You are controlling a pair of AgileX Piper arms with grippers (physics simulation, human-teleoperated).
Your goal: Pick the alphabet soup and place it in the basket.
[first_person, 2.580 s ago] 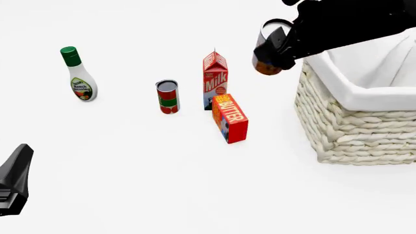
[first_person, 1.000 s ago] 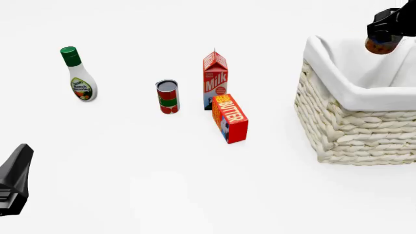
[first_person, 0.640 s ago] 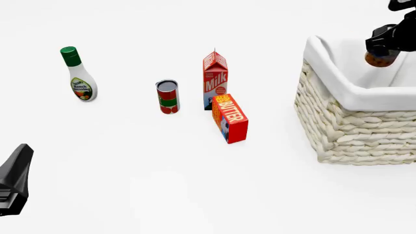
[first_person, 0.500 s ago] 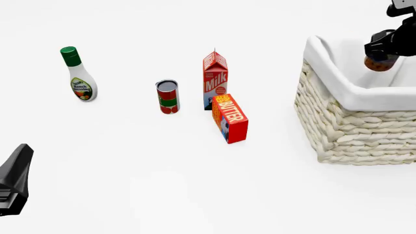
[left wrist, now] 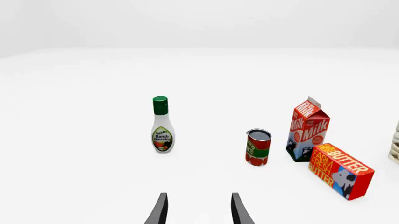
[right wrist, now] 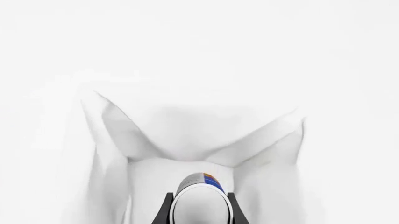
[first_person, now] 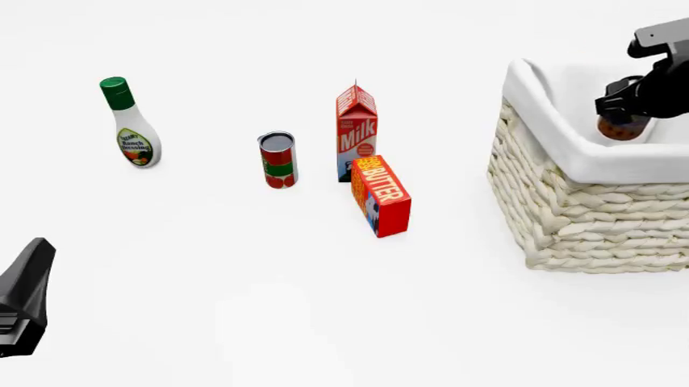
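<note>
My right gripper [first_person: 624,109] is shut on the alphabet soup [first_person: 621,129] and holds it inside the mouth of the cream wicker basket [first_person: 586,210], just above the white lining. In the right wrist view the can's white top [right wrist: 198,206] sits between the two fingers, with the lining [right wrist: 187,135] below it. My left gripper [left wrist: 198,212] is open and empty, low at the near left of the table; its dark body [first_person: 24,294] shows in the front view.
A ranch dressing bottle [first_person: 131,125] stands at the far left. A red-and-green can [first_person: 277,160], a milk carton [first_person: 357,131] and a butter box [first_person: 380,195] stand in the middle, left of the basket.
My right gripper has carried the alphabet soup from left of the basket over its rim and lowered it into the basket's mouth. The left arm has not moved.
</note>
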